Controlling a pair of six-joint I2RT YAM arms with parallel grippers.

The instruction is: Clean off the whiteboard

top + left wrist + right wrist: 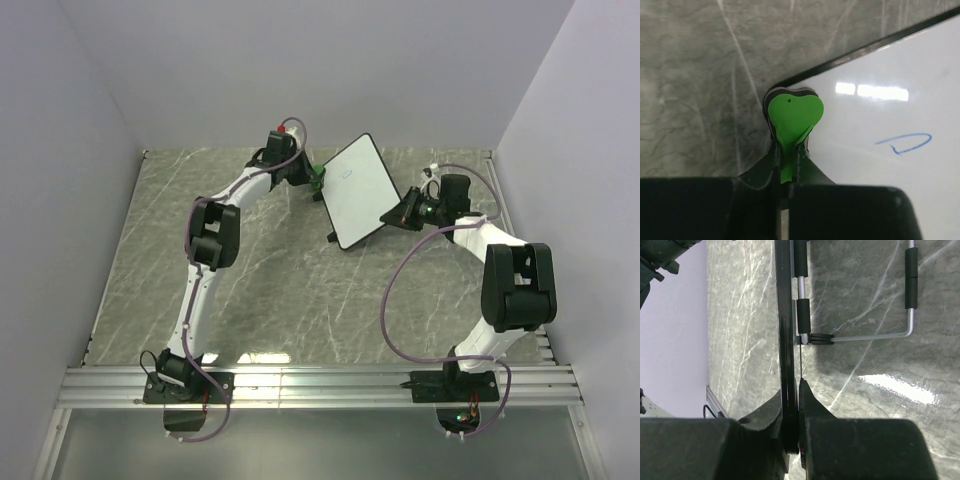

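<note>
The whiteboard (pixel 360 190) is held tilted above the table at the back centre, with a small blue mark (pixel 905 142) on its white face (pixel 890 125). My right gripper (pixel 406 212) is shut on the board's right edge, seen edge-on in the right wrist view (pixel 786 340). My left gripper (pixel 316 178) is shut on a small green eraser (pixel 792 117) with a black pad underneath, at the board's left corner. The eraser lies left of the blue mark and apart from it.
The board's wire stand with black sleeves (pixel 860 337) hangs on its back side over the grey marble table (pixel 280 290). Grey walls close in the left, back and right sides. An aluminium rail (pixel 320 385) runs along the near edge.
</note>
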